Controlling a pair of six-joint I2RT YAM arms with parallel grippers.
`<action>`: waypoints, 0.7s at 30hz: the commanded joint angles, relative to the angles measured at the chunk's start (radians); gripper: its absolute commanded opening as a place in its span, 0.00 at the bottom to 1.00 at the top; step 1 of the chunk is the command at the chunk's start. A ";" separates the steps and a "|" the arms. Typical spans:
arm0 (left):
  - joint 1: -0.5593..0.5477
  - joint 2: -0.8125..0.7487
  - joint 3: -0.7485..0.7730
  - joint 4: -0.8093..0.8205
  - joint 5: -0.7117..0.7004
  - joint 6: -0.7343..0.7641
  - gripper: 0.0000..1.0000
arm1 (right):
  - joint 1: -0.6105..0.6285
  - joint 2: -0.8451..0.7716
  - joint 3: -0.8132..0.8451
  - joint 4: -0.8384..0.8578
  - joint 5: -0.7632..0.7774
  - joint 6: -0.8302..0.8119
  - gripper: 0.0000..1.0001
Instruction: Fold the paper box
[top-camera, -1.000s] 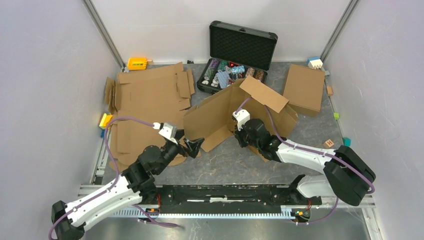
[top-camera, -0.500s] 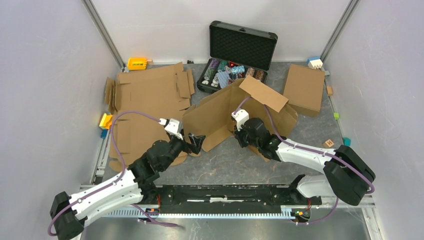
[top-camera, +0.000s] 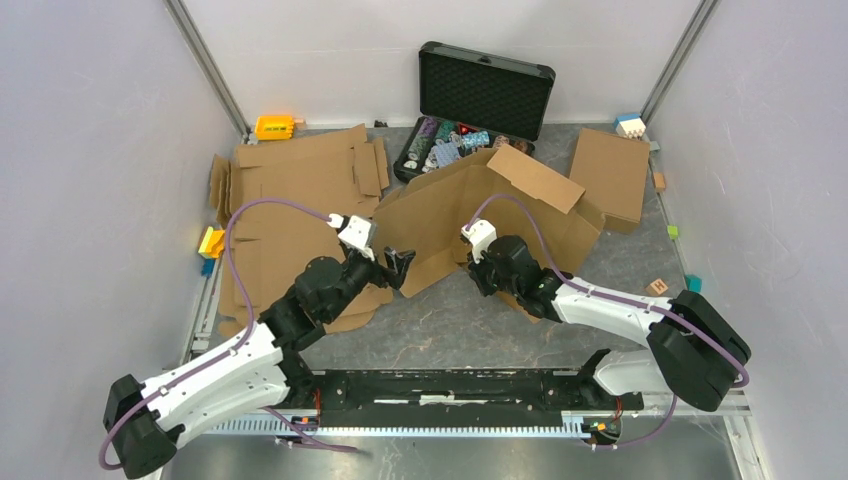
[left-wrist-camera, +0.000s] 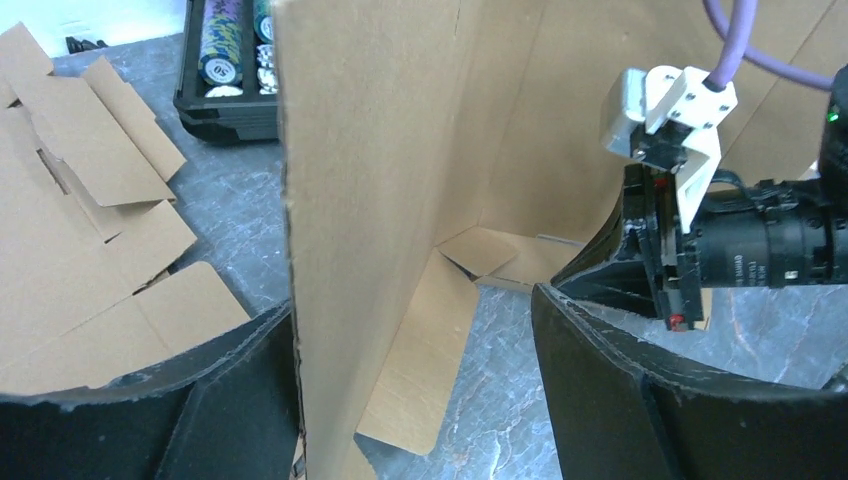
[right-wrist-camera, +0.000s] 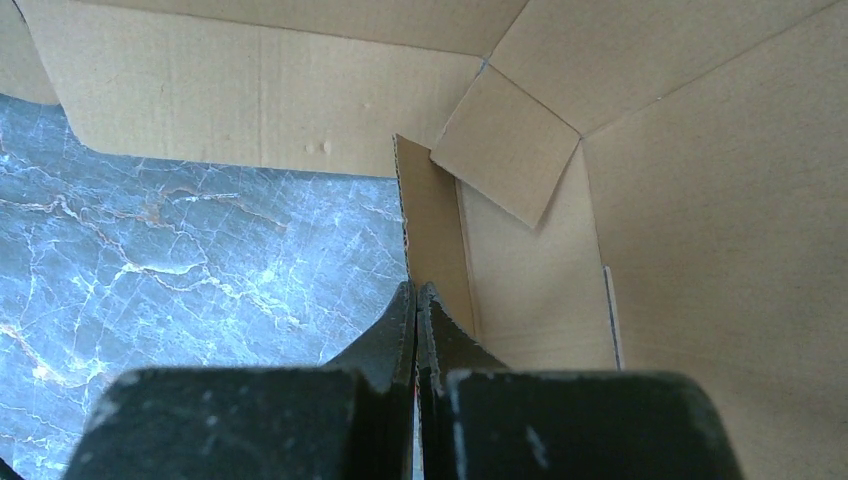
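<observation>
The left jaws stand wide, straddling the cut edge of an upright wall of the paper box; the wall sits close against one finger. The right jaws are pressed shut, pinching a thin flap edge at their tips. From above, the right jaws are hidden behind their wrist. The box stands half-raised mid-surface, its long axis running left to right and its open side toward the near edge.

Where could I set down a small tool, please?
Free: bare tabletop between the base rail and the paper box, and a strip by the wooden block. Crowded: flat cardboard sheets on the left, black case at the back.
</observation>
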 joint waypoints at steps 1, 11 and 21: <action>0.041 0.034 0.027 0.068 0.116 0.077 0.80 | -0.001 -0.001 0.037 -0.014 -0.008 -0.007 0.00; 0.097 -0.014 0.048 0.023 0.130 0.062 0.82 | -0.001 0.002 0.050 -0.051 0.034 -0.010 0.00; 0.101 -0.180 -0.061 -0.085 -0.051 -0.052 0.92 | -0.001 -0.004 0.057 -0.070 0.039 -0.020 0.00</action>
